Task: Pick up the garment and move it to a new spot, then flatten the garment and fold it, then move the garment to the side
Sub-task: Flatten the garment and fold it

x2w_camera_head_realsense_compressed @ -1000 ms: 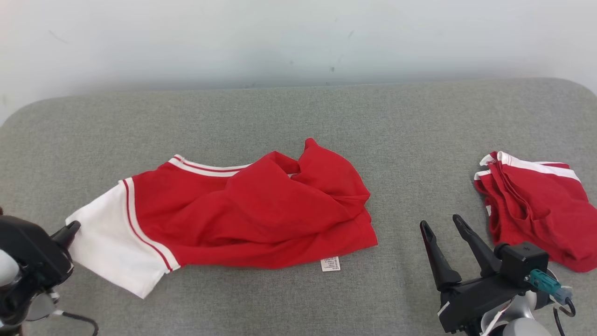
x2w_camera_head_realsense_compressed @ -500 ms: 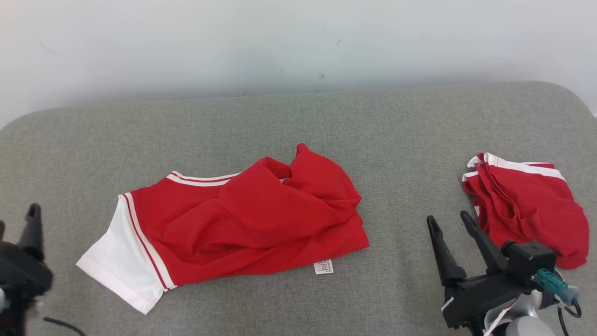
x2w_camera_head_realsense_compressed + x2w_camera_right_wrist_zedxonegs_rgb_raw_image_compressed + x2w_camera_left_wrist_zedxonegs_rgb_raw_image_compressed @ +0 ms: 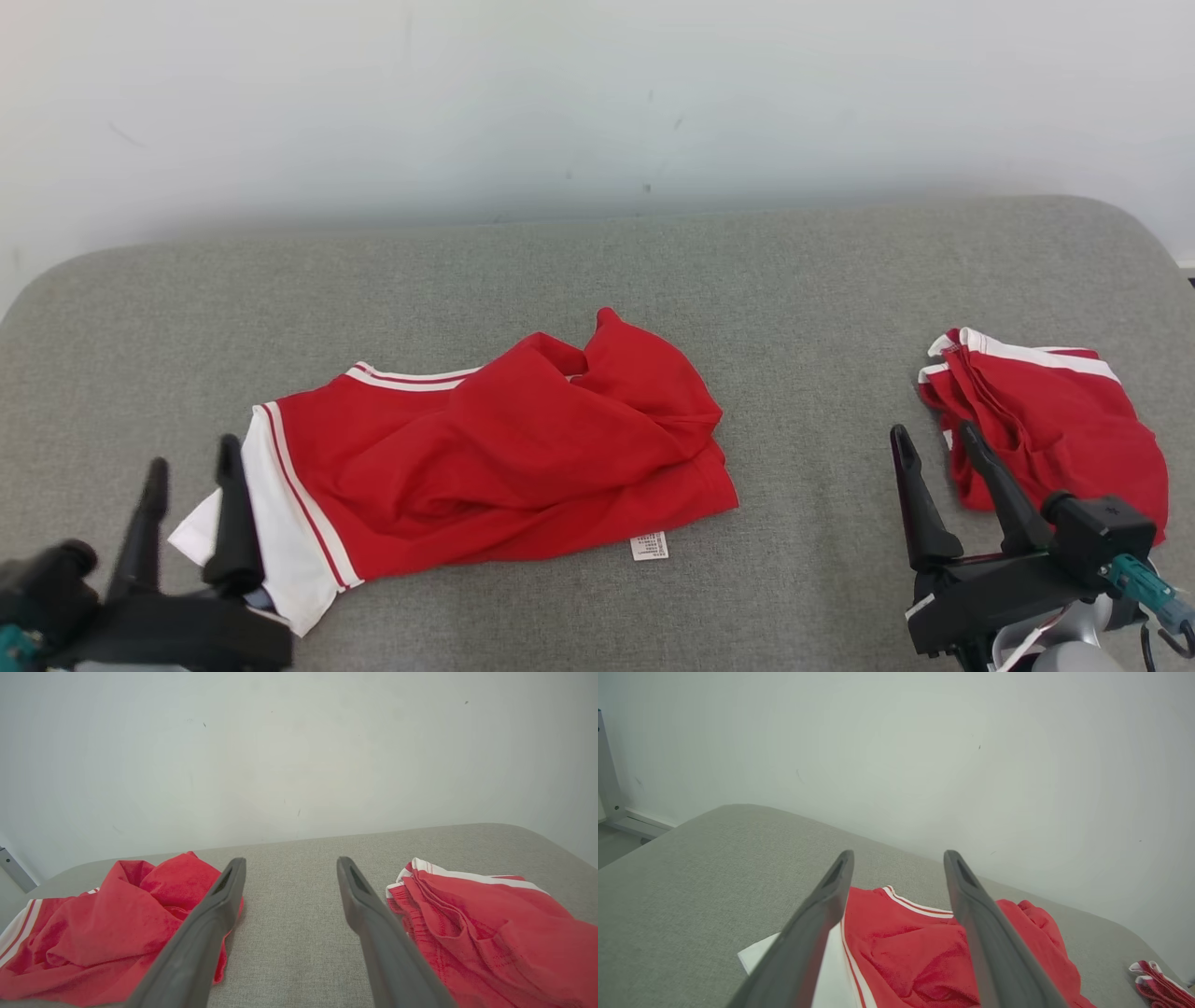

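The garment [image 3: 504, 457] is a red shirt with a white sleeve and white stripes. It lies crumpled at the middle of the grey cushioned surface [image 3: 803, 280], a small white label at its front hem. My left gripper [image 3: 191, 467] stands open at the lower left, its fingers raised well above the surface near the white sleeve, nothing between them. The left wrist view shows the garment [image 3: 915, 952] below and between those open fingers. My right gripper [image 3: 938, 443] is open at the lower right, over bare grey fabric. The garment [image 3: 107, 933] lies to its left in the right wrist view.
A second red piece of clothing with white trim [image 3: 1055, 420] lies bunched at the right, close beside my right gripper, also seen in the right wrist view [image 3: 490, 933]. A pale wall [image 3: 597, 93] rises behind the surface, whose rounded corners fall away at both sides.
My left gripper opened and let go of the white sleeve, then swung upright beside it. The sleeve settled onto the surface. The camera tilted, shifting the whole view down.
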You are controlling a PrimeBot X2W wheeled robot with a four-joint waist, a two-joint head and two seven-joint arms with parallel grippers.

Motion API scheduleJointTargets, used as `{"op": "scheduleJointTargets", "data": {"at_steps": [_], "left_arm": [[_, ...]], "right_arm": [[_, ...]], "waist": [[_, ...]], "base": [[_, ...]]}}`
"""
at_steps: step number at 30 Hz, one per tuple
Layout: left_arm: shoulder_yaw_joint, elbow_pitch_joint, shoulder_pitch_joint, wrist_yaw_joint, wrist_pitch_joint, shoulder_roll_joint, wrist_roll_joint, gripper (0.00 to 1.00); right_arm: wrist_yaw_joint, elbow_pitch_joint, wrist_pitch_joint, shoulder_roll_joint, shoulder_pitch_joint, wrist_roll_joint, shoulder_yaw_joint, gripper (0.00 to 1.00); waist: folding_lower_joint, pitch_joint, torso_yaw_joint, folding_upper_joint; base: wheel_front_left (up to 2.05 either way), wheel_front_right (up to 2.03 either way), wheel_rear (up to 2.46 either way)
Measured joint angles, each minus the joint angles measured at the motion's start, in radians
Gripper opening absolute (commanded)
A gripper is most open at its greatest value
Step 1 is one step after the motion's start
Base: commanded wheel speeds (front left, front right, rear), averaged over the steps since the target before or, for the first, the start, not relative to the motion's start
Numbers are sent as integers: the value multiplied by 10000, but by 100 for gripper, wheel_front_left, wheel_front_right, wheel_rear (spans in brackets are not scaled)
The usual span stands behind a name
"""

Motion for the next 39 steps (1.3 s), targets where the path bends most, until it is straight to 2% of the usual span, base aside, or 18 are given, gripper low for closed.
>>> {"op": "scheduleJointTargets", "data": {"at_steps": [6, 17, 27, 39], "left_arm": [[-583, -94, 725, -382, -819, -88, 38, 100], [-894, 313, 1241, -610, -1793, -75, 67, 100], [-1475, 642, 1175, -1273, -2146, -21, 290, 100], [-1475, 1166, 1110, -1386, -2458, 46, 330, 100]], "right_arm": [[2, 2, -31, 2, 115, 36, 40, 100], [13, 12, -52, 15, 254, 35, 215, 100], [0, 12, -94, 33, 426, 35, 178, 100], [-174, -6, -257, -36, 432, 35, -109, 100]], "waist": [[0, -147, 56, 0], [0, -167, 69, 0], [1, -1, 111, 0], [1, 7, -114, 0]], "base": [[0, 0, 0], [0, 0, 0], [0, 0, 0], [0, 0, 0]]}}
